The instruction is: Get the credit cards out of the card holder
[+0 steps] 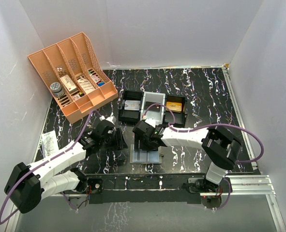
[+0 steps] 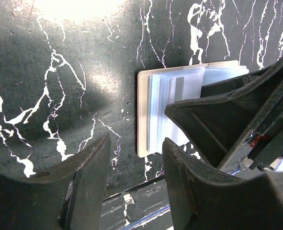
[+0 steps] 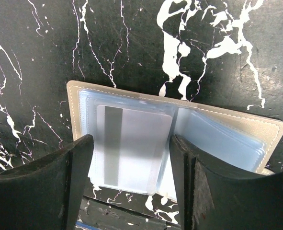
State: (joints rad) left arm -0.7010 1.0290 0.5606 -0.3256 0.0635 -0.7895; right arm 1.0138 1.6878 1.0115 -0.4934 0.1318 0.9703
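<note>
A black marble table (image 2: pixel 60 96) with white veins fills the view. An open card holder (image 2: pixel 146 115) lies flat on it, pale-edged, with cloudy blue-grey sleeves. One sleeve shows a credit card (image 2: pixel 179 88) with a dark stripe. The left gripper (image 2: pixel 136 148) hangs at the bottom, its two dark fingers parted and holding nothing. The black right gripper (image 2: pixel 218 120) covers the holder's right part.

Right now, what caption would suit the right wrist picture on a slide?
Open right gripper poised over the unfolded card holder, a striped card showing inside.
</note>
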